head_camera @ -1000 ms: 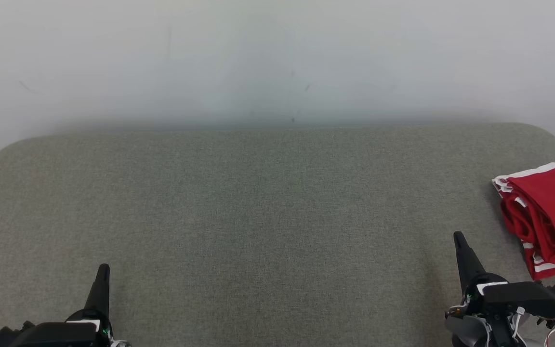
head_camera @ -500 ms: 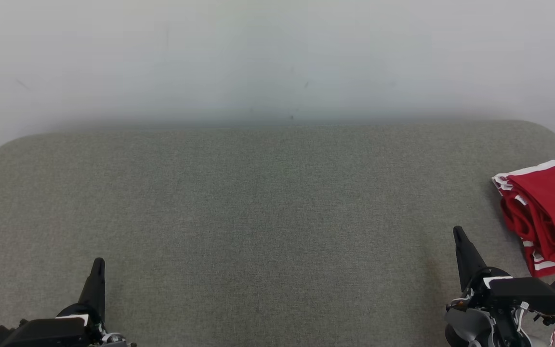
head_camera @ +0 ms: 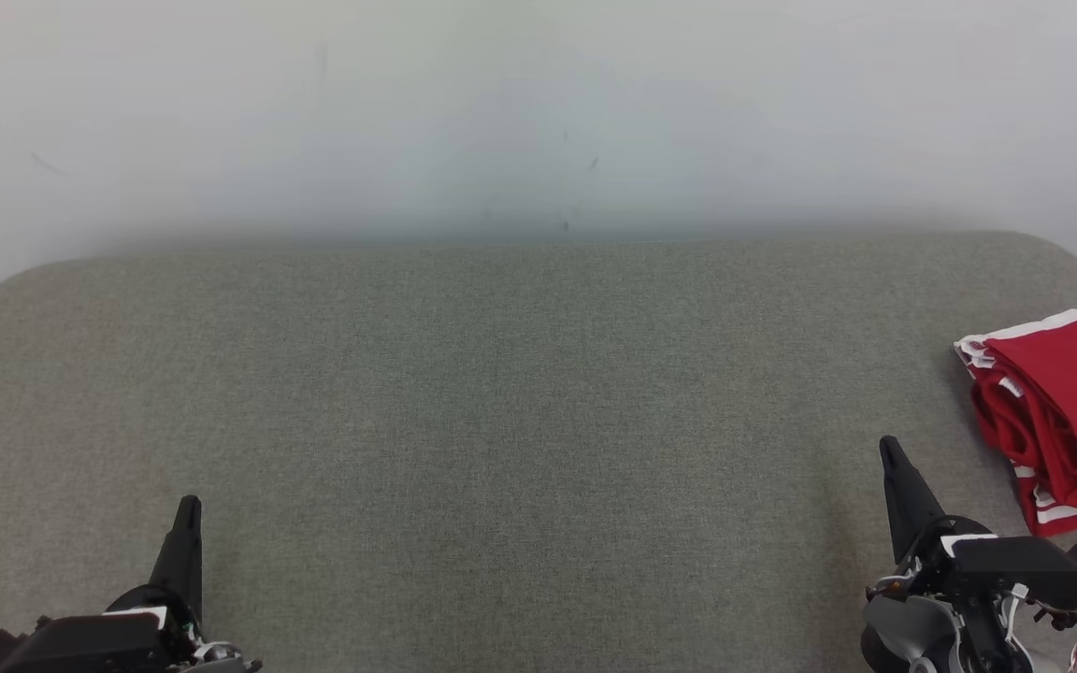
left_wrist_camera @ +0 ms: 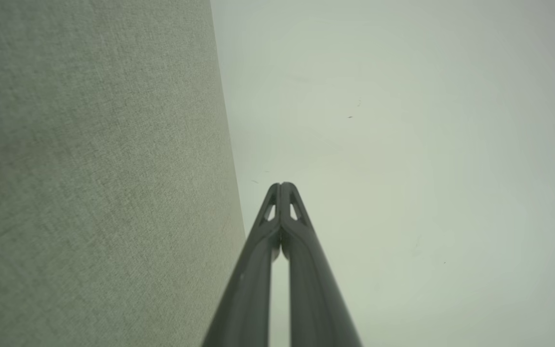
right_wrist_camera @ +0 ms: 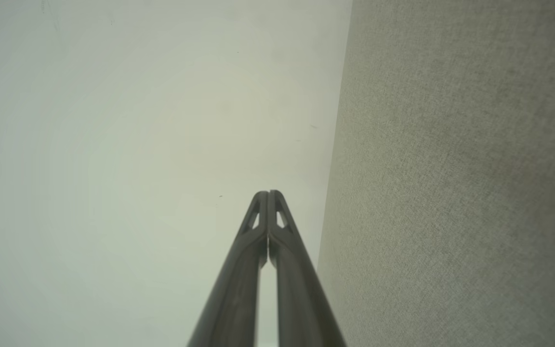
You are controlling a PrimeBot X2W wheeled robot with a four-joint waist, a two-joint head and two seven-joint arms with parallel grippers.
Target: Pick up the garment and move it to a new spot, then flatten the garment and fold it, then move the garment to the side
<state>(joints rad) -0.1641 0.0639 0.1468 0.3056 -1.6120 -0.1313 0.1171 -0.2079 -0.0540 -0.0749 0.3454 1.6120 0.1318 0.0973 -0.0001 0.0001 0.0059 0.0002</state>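
While the two arms sit low at the bottom corners of the head view, the garment (head_camera: 1057,421), red with white trim and folded into a compact bundle, lies at the right edge of the frame, partly cut off by it. It rests on the grey fabric surface (head_camera: 501,421), close to that surface's rounded upper right corner. The right gripper (head_camera: 889,447) stands at the lower right, just left of and below the bundle and apart from it, with its dark point aimed up the frame. The left gripper (head_camera: 188,509) stands at the lower left, well apart from the cloth, and also points up the frame. In the left wrist view its two fingers (left_wrist_camera: 258,250) meet at the tips, with only a thin slit between them lower down and nothing held. The right wrist view shows the same for the other pair (right_wrist_camera: 289,260): tips pressed together, nothing between them. Behind the grey surface, a pale wall (head_camera: 538,112) with a few faint dark specks fills the upper part of the head view.
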